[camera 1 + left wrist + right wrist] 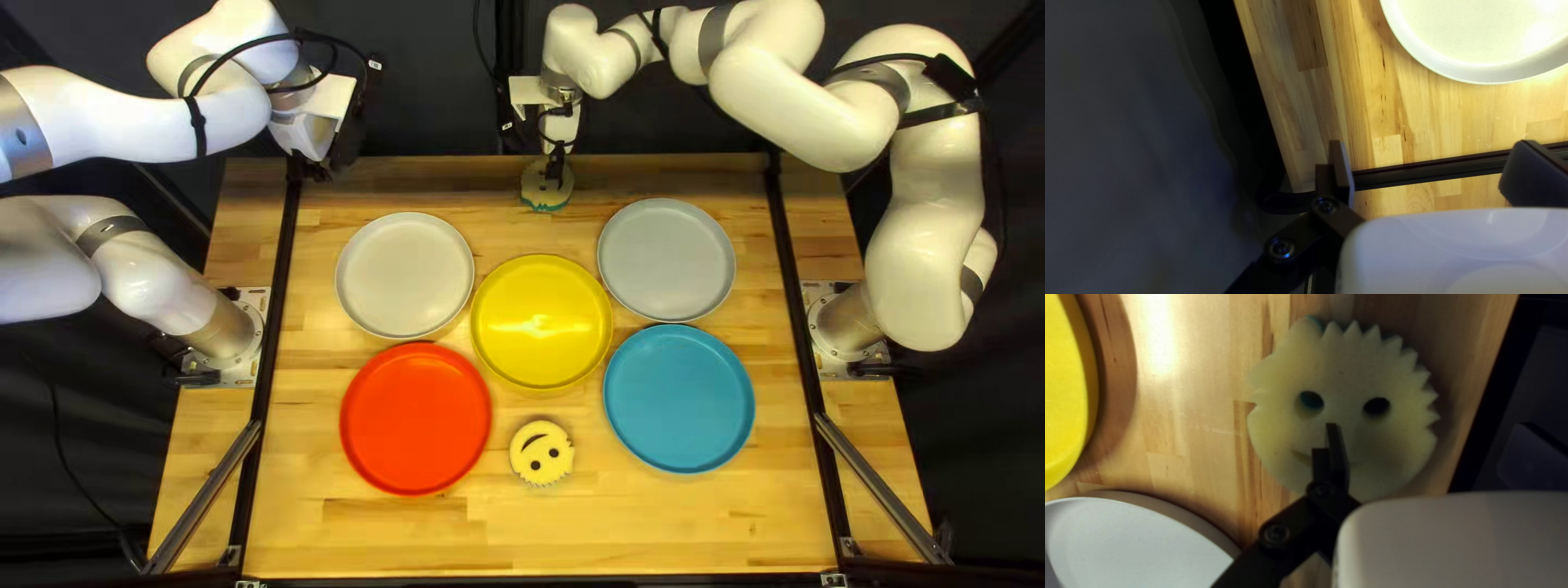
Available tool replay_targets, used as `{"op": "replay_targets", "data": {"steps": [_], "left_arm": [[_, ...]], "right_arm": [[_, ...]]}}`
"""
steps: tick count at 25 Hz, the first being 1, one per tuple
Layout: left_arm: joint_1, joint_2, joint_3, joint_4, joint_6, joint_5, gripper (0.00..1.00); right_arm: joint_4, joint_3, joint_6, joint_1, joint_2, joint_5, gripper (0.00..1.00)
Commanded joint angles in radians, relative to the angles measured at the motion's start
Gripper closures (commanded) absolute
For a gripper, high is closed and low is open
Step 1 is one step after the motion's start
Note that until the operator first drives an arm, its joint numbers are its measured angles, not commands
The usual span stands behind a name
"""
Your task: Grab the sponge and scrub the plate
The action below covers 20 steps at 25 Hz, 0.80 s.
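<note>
Five plates (pixel 405 436) on table (pixel 381 539); far sponge (pixel 541 197) beyond yellow plate (pixel 541 294). Left gripper (pixel 330 170): fingers apart. Right gripper (pixel 556 172): likewise, over far sponge.

Both arms (pixel 806 109) bent, jaws apart.

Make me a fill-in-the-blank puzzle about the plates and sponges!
In the top left view, the plate just left of the nearer sponge is ____.
The plate right of that sponge is ____.
The middle plate is ____.
There are ____ plates altogether.

red; blue; yellow; five
</note>
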<state>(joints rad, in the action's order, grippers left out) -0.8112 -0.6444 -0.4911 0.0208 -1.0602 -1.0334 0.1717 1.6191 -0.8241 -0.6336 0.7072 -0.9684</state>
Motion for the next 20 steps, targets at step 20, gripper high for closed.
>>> {"op": "replay_targets", "data": {"steps": [20], "left_arm": [[0.0,0.0,0.0,0.0,0.0,0.0,0.0]], "right_arm": [[-0.114,-0.456,0.163,0.118,-0.436,0.069,1.0]]}}
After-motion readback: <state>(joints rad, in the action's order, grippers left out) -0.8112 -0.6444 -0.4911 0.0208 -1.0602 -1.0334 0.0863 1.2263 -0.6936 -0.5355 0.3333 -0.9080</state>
